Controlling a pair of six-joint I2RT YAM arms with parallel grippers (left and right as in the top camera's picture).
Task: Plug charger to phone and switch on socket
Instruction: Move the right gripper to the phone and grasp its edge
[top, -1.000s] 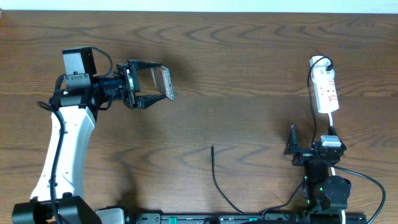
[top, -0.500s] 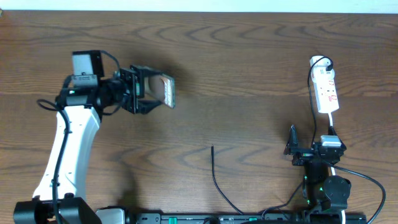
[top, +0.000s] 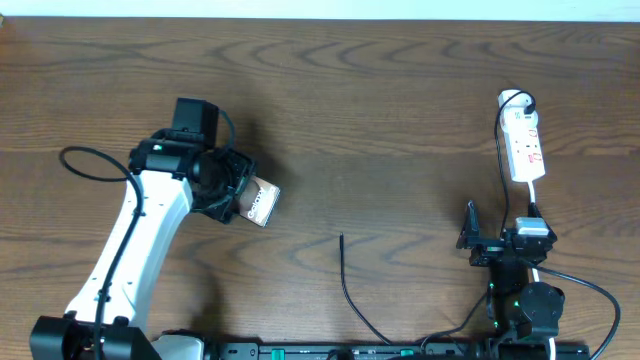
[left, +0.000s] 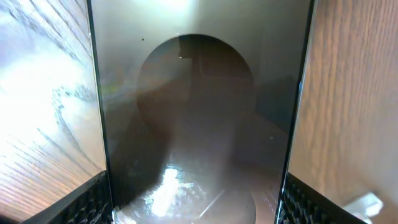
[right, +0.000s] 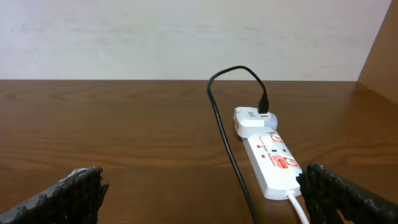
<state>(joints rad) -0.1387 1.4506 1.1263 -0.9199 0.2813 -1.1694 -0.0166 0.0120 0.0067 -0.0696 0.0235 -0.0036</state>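
- Grips phone in left gripper, at 10 o'clock from charger tip.
- Has right gripper wide open and empty, at 7 o'clock from socket.
- May drop phone if tilted grip slips.
- May miss phone's end and shove loose charger tip away.

The phone is bronze-grey, socket white with red marks, charger black, table brown woodgrain.
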